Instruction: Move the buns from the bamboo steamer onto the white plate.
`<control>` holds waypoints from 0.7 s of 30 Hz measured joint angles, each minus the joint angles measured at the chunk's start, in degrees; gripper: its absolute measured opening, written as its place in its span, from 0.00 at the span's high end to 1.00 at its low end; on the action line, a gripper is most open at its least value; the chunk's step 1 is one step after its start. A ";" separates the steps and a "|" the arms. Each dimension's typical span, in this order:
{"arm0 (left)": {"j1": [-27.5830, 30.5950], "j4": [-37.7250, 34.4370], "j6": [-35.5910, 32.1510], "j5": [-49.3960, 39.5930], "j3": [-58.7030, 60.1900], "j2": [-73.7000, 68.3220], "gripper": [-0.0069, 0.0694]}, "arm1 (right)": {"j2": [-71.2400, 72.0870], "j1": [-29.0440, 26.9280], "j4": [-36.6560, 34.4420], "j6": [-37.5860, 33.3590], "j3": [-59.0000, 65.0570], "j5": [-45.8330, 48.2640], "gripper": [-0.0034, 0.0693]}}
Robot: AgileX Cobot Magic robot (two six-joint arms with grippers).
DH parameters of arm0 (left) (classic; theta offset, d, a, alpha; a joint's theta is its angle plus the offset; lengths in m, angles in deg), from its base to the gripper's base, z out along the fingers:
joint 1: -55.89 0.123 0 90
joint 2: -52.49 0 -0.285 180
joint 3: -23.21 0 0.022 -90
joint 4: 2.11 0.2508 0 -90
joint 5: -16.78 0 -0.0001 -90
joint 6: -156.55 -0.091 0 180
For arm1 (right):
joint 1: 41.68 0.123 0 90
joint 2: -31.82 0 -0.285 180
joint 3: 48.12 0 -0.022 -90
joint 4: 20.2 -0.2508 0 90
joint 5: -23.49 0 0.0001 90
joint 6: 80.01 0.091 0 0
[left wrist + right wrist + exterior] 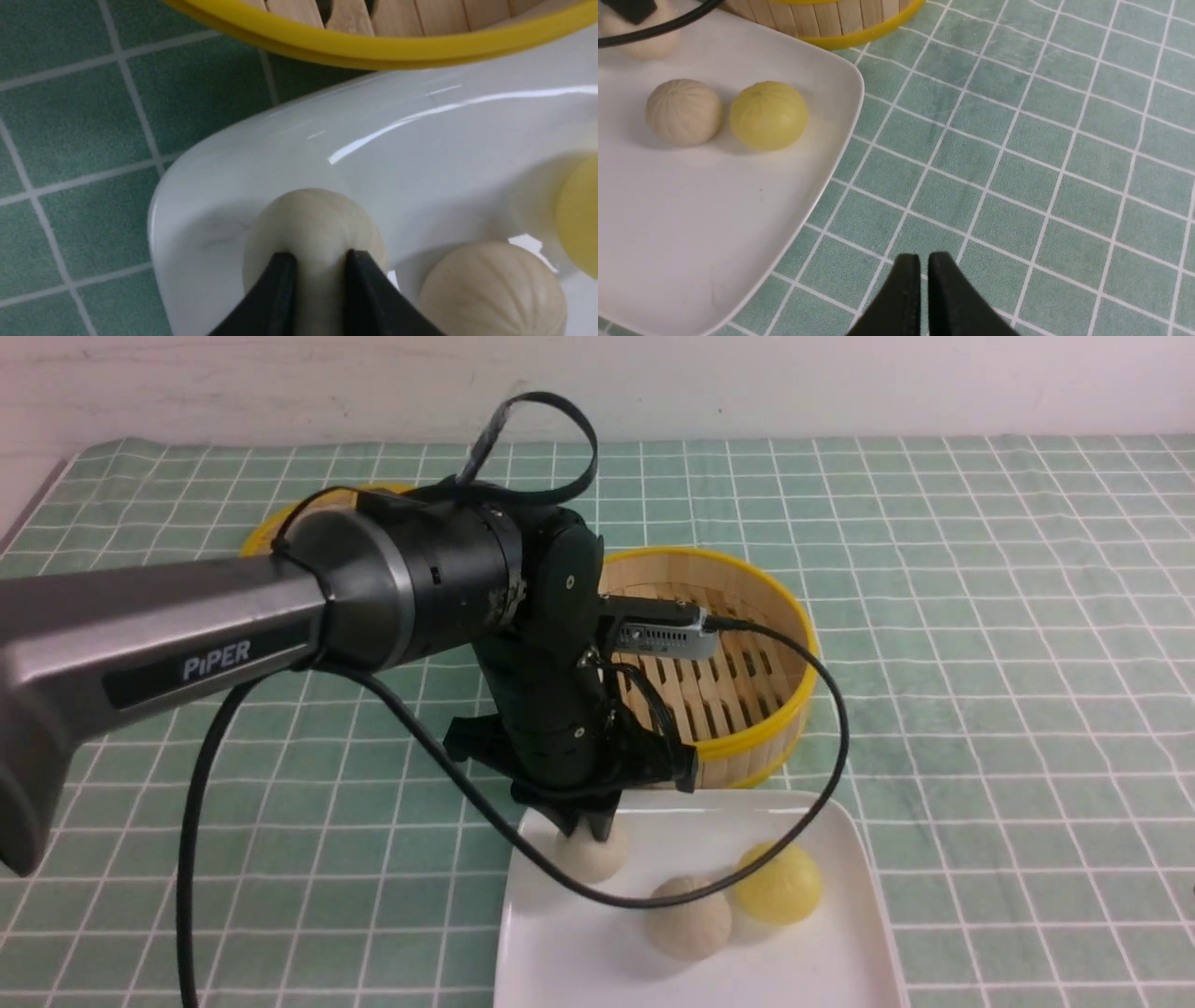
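My left gripper (588, 823) is down at the far left corner of the plate (579, 961), its two fingers pinched on either side of the cream bun (602, 861), which sits on the plate. I count three buns on that one plate: the cream bun, a darker tan bun (689, 919) near the middle, and the yellow bun (780, 885) just beside the tan one on its right. The one steamer (775, 747) stands just behind the plate, its lower yellow rim close to the plate's far edge. My right gripper (924, 263) shows only in its own wrist view, hanging over the green checked cloth (1017, 163) beside the plate's right edge, its two fingers drawn together with only a sliver between them
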 joint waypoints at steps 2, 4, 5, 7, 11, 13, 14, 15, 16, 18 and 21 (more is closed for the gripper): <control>0.00 -0.40 -0.39 0.51 0.00 0.00 0.62 | 0.00 0.00 -0.08 0.00 0.00 0.00 0.88; 0.00 -0.70 -0.85 1.78 0.00 0.00 0.57 | 0.00 0.00 -0.12 0.00 0.00 0.00 0.87; 0.00 -0.70 -0.85 2.45 0.00 0.00 0.54 | 0.00 0.00 -0.12 0.00 0.00 0.00 0.87; 0.00 -0.83 -0.85 3.10 0.00 0.00 0.51 | 0.00 0.00 -0.25 0.00 0.00 0.00 0.87; 0.00 -1.02 -0.85 2.86 -0.30 0.00 0.46 | 0.24 0.00 -0.36 0.00 0.00 0.00 0.86; 0.00 -0.55 -0.85 1.09 -1.38 0.07 0.46 | 0.96 0.00 -0.42 0.00 -0.07 0.55 0.86; 0.00 -0.43 -0.85 0.90 -1.38 0.12 0.46 | 1.09 0.00 -0.42 0.00 -0.08 0.55 0.86; 0.00 1.21 -0.85 -0.53 -2.86 0.72 0.46 | 2.24 0.00 -0.50 0.00 -0.83 2.30 0.86; 0.00 2.19 -0.85 -1.30 -3.64 1.12 0.46 | 3.22 0.00 -0.55 0.00 -1.62 3.81 0.86; 0.00 4.72 -0.85 -2.25 -5.44 2.32 0.47 | 5.18 0.00 -0.69 0.00 -3.35 7.33 0.86; 0.00 8.15 -0.85 -3.90 -7.69 4.26 0.51 | 9.81 0.00 -0.68 0.00 -6.81 13.46 0.87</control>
